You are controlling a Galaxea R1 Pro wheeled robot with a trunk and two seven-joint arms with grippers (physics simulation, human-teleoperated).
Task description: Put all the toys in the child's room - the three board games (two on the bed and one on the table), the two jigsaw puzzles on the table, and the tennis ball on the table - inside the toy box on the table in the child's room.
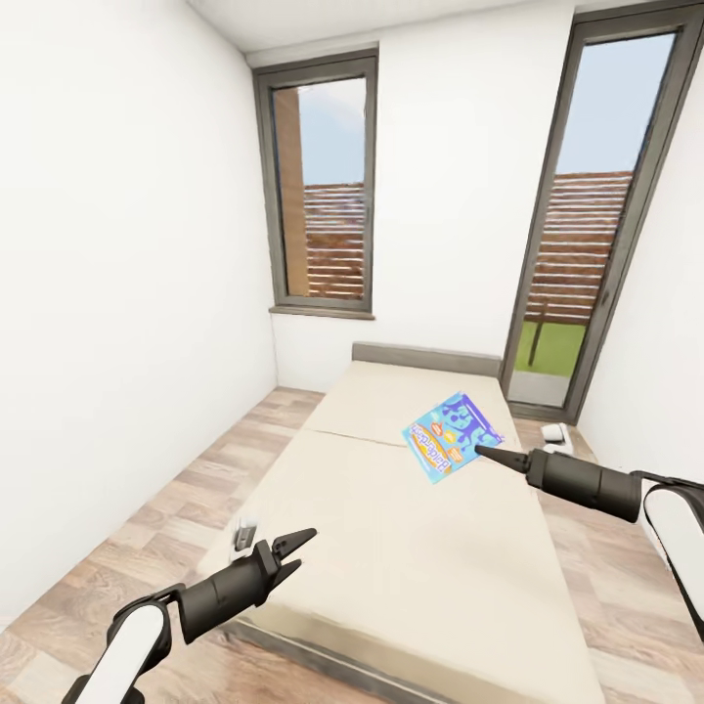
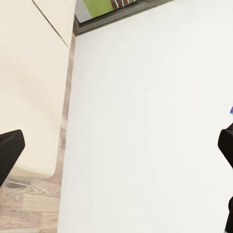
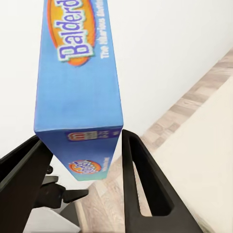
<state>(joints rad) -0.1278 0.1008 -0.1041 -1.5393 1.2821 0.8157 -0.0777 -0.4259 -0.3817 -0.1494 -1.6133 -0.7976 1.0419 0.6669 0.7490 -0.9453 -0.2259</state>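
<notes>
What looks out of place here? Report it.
The board game is off the bed, tilted in the air, pinched at one corner by the right claw. The left claw is open and holds nothing. Nothing looks damaged.

The head view looks forward and down along the bed point(image 1: 420, 528). Both wrist views sit close, sharing its mattress and the wall point(image 2: 145, 121)

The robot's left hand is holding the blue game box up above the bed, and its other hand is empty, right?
Not quite. The right gripper holds the blue game box; the head view shows it at that arm's tip above the bed, and the right wrist view shows the box clamped between the fingers. The left gripper is the empty, open one.
</notes>
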